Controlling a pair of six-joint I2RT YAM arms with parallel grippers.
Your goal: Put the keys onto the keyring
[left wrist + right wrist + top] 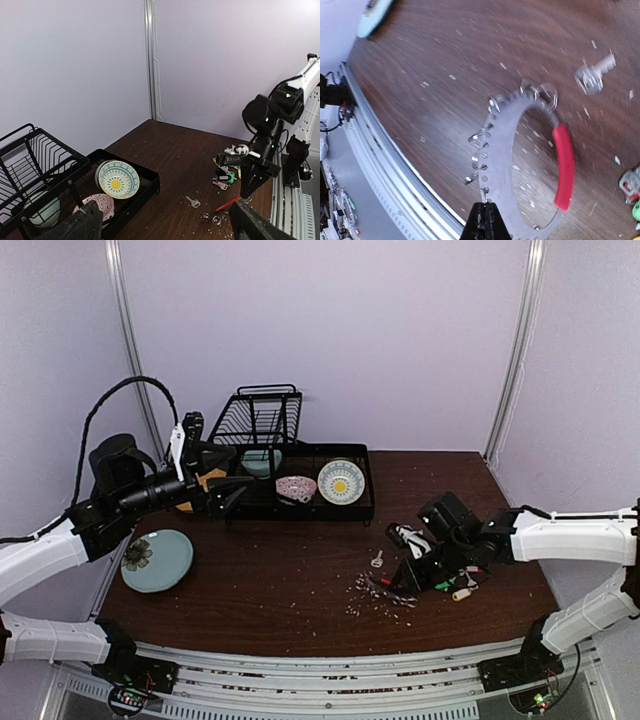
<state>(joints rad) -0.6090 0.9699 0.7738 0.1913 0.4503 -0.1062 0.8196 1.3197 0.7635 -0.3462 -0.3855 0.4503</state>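
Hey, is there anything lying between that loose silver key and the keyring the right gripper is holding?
Nothing visible does. The right gripper pinches the keyring at its grey edge, and the loose key lies just beyond the hoop on the table, with only tiny flecks nearby.

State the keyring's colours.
The keyring is grey metal with one red arc; clearest in the right wrist view.

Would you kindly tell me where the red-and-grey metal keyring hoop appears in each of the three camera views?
Top external: the red-and-grey metal keyring hoop shows low, right of centre.
Left wrist: hoop at lower right; mainly its red arc shows.
Right wrist: hoop fills the centre, grey rim pinched by the right tool.
Shared landmark: the small lone silver key just beside it.
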